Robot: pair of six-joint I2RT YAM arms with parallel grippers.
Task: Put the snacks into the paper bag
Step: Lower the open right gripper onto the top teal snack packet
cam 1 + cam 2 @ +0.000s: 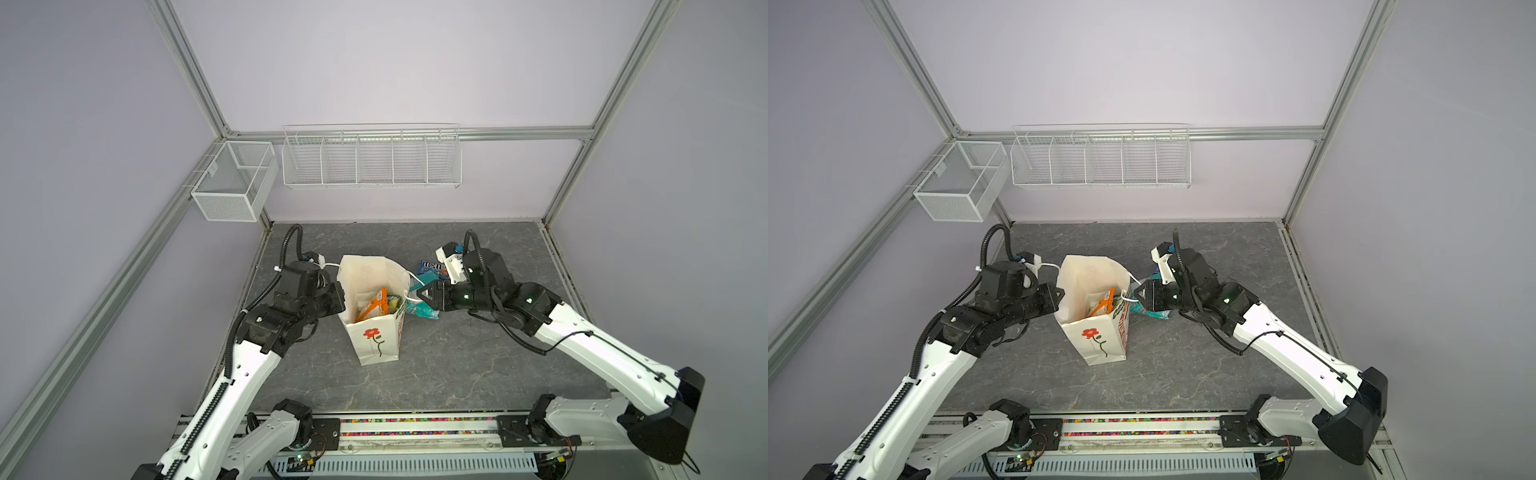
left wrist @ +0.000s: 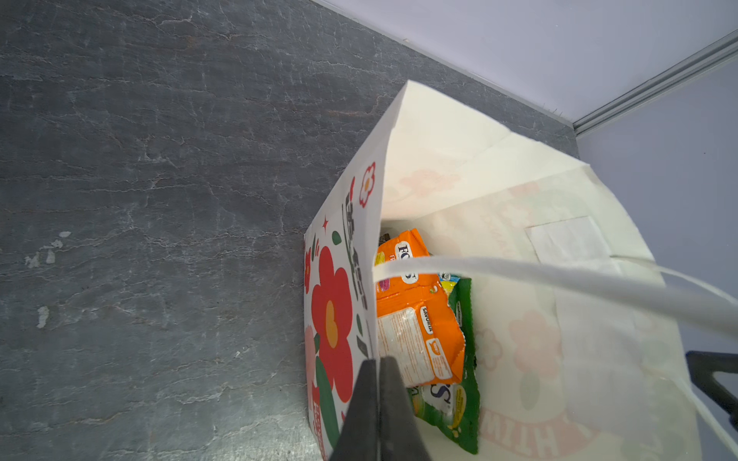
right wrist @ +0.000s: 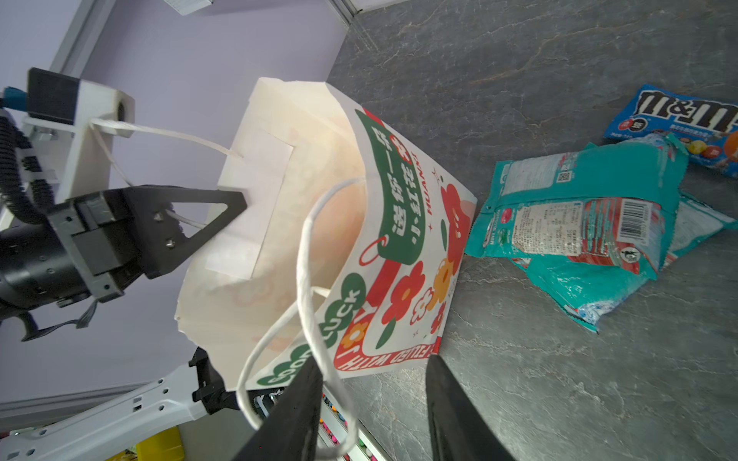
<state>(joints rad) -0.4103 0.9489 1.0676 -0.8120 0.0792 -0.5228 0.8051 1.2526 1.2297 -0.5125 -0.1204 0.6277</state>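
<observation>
So in both top views the paper bag (image 1: 376,340) stands upright in the middle of the desk (image 1: 457,374) with its mouth open. The left end effector (image 1: 341,297) is right at its left rim, and the right end effector (image 1: 422,293) is at the right rim by the cord handle (image 1: 415,277). The orange bag (image 1: 374,307) pokes up inside, while the teal bag (image 1: 422,311) and M&M's pack (image 1: 432,267) lie on the desk just right of the paper bag, under and behind the right end effector. Left wrist view: the left end effector's jaws are pinched tight on the paper bag's wall at the rim, with the orange bag just past them inside, lying over a green bag (image 2: 463,411). Right wrist view: the right end effector's jaws stand apart and clamp nothing, though the cord handle loops round one finger (image 3: 307,383). The paper bag's printed side is just ahead, and the teal bag and M&M's pack lie off to one side, clear of the jaws.
</observation>
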